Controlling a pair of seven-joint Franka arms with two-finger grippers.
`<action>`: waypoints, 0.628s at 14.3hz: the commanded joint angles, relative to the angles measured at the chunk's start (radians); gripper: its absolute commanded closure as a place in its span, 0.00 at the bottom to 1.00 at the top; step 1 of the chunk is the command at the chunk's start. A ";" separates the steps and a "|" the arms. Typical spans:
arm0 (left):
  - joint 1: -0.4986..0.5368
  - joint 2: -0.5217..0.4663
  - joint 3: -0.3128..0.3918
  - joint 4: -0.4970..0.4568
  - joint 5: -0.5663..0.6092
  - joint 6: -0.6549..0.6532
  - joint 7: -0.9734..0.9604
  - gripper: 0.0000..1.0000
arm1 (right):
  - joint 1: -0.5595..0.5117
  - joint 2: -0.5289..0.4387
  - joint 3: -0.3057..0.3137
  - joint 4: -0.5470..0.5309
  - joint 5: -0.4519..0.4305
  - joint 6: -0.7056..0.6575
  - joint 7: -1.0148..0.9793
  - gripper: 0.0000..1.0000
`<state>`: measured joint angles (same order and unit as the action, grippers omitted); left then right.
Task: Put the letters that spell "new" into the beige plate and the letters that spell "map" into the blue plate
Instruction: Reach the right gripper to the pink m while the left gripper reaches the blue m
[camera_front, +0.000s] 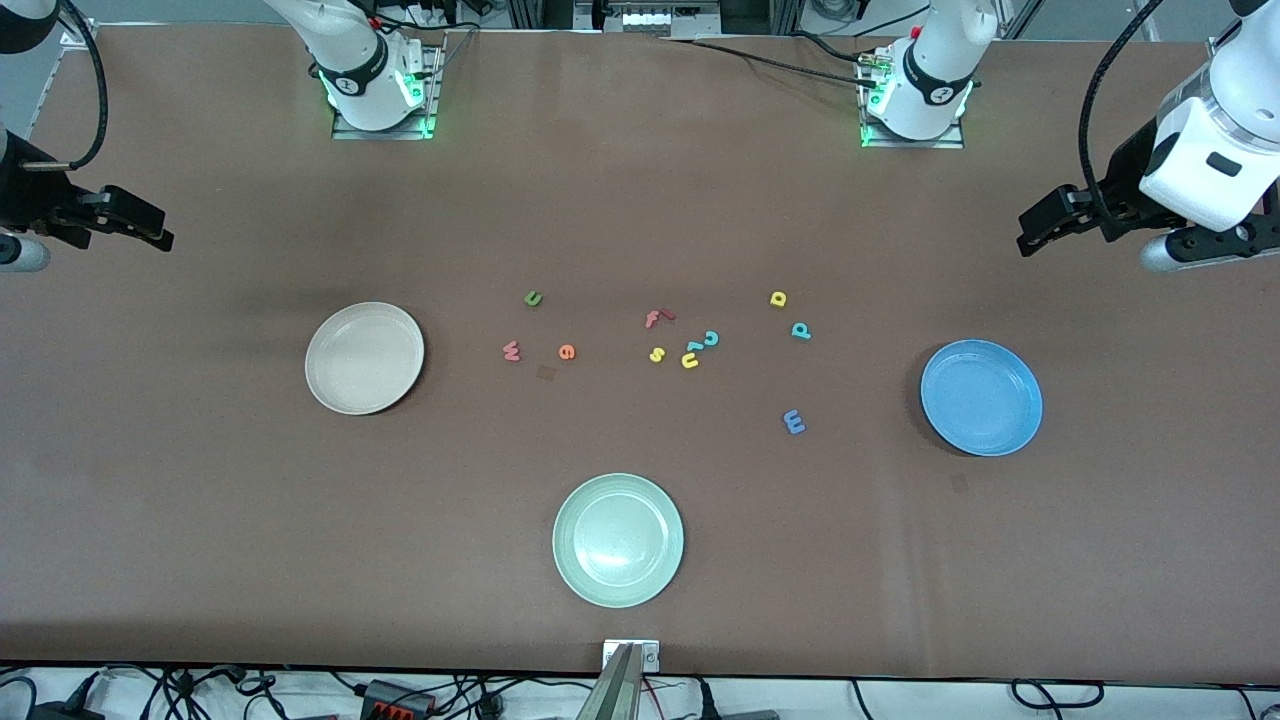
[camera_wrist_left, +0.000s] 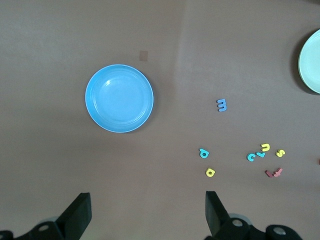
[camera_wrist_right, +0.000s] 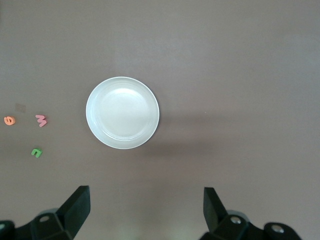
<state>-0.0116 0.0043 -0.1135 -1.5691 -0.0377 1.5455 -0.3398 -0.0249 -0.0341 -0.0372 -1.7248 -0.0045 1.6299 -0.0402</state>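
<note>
The beige plate (camera_front: 364, 358) (camera_wrist_right: 122, 112) lies toward the right arm's end, the blue plate (camera_front: 981, 397) (camera_wrist_left: 119, 98) toward the left arm's end. Both plates hold nothing. Beside the beige plate lie the green n (camera_front: 533, 298) (camera_wrist_right: 36, 152), orange e (camera_front: 566, 351) (camera_wrist_right: 9, 120) and salmon w (camera_front: 511, 351) (camera_wrist_right: 41, 120). Closer to the blue plate lie the blue m (camera_front: 794, 422) (camera_wrist_left: 221, 105), yellow a (camera_front: 778, 298) (camera_wrist_left: 210, 172) and teal p (camera_front: 801, 330) (camera_wrist_left: 203, 153). My left gripper (camera_front: 1032, 232) (camera_wrist_left: 147, 215) and right gripper (camera_front: 150, 228) (camera_wrist_right: 146, 212) hang open and empty, high over the table's two ends.
A pale green plate (camera_front: 618, 540) sits nearest the front camera at mid-table. A red f (camera_front: 657, 318), yellow s (camera_front: 656, 354), yellow u (camera_front: 690, 359) and teal c (camera_front: 710, 338) cluster between the two letter groups.
</note>
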 joint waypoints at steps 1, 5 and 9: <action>0.001 0.016 -0.003 0.035 0.024 -0.027 -0.010 0.00 | -0.004 -0.003 0.002 0.005 0.012 -0.004 -0.009 0.00; -0.002 0.017 -0.005 0.037 0.024 -0.024 -0.008 0.00 | -0.003 0.008 0.003 0.005 0.012 -0.008 -0.009 0.00; -0.001 0.017 -0.005 0.035 0.024 -0.025 -0.010 0.00 | -0.007 0.010 0.002 0.005 0.014 -0.010 -0.010 0.00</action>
<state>-0.0112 0.0057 -0.1130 -1.5678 -0.0377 1.5448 -0.3399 -0.0253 -0.0238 -0.0373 -1.7250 -0.0045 1.6290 -0.0402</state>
